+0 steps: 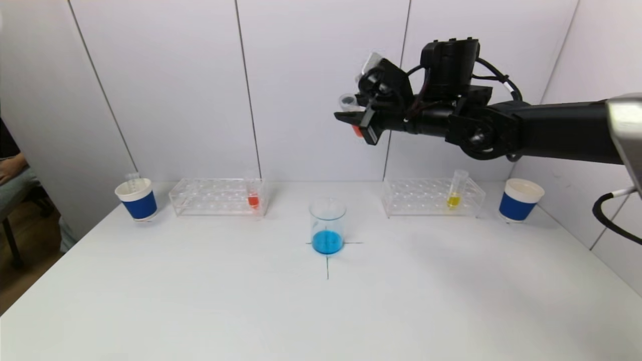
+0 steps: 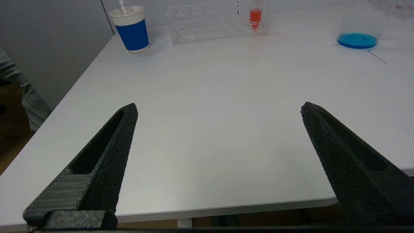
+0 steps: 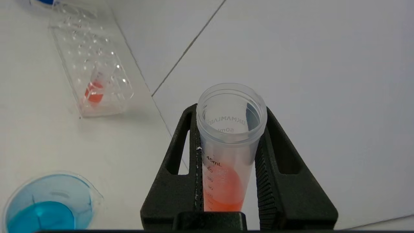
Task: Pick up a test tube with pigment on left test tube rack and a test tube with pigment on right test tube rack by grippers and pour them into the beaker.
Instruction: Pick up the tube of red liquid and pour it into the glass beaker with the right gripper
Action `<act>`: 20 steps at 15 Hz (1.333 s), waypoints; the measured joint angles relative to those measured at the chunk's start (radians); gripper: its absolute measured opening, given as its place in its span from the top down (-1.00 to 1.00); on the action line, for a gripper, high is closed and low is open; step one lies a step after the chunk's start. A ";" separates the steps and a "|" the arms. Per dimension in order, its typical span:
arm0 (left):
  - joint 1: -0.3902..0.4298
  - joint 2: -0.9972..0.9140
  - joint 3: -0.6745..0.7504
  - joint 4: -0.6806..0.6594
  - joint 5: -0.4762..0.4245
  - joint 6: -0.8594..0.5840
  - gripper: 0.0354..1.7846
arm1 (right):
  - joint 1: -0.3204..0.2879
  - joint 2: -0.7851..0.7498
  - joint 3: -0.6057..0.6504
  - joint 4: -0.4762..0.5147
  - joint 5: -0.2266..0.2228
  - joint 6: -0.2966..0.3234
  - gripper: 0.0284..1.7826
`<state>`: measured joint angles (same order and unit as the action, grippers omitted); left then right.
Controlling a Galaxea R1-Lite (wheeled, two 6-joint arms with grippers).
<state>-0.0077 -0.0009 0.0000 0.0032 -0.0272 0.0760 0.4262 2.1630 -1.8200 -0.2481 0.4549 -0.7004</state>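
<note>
My right gripper (image 1: pixel 358 123) is shut on a clear test tube with orange-red pigment (image 3: pixel 226 155) and holds it high in the air, above and a little right of the beaker (image 1: pixel 327 226). The beaker stands at the table's centre with blue liquid in it. The left rack (image 1: pixel 218 196) holds a tube with red pigment (image 1: pixel 253 196). The right rack (image 1: pixel 434 197) holds a tube with yellow pigment (image 1: pixel 455 189). My left gripper (image 2: pixel 219 106) is open and empty, well above the table's front left edge, out of the head view.
A blue and white cup (image 1: pixel 136 199) with an empty tube in it stands left of the left rack. A second blue cup (image 1: pixel 520 199) stands right of the right rack. A person's arm (image 1: pixel 10 170) shows at the far left.
</note>
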 joint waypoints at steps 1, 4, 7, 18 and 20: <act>0.000 0.000 0.000 0.000 0.000 0.000 -0.98 | -0.010 0.008 0.009 0.002 0.050 -0.056 0.45; 0.000 0.000 0.000 0.000 0.000 0.000 -0.98 | -0.032 0.047 0.017 0.009 0.105 -0.173 0.45; 0.000 0.000 0.000 0.000 0.000 0.001 -0.98 | -0.039 0.092 0.028 -0.001 0.151 -0.256 0.45; 0.000 0.000 0.000 0.000 0.000 0.000 -0.98 | -0.016 0.141 0.119 0.000 0.153 -0.645 0.45; 0.000 0.000 0.000 0.000 -0.001 0.000 -0.98 | -0.017 0.144 0.121 0.003 0.147 -0.704 0.45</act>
<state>-0.0077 -0.0009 0.0000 0.0028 -0.0279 0.0760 0.4087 2.3072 -1.6987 -0.2449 0.6021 -1.4047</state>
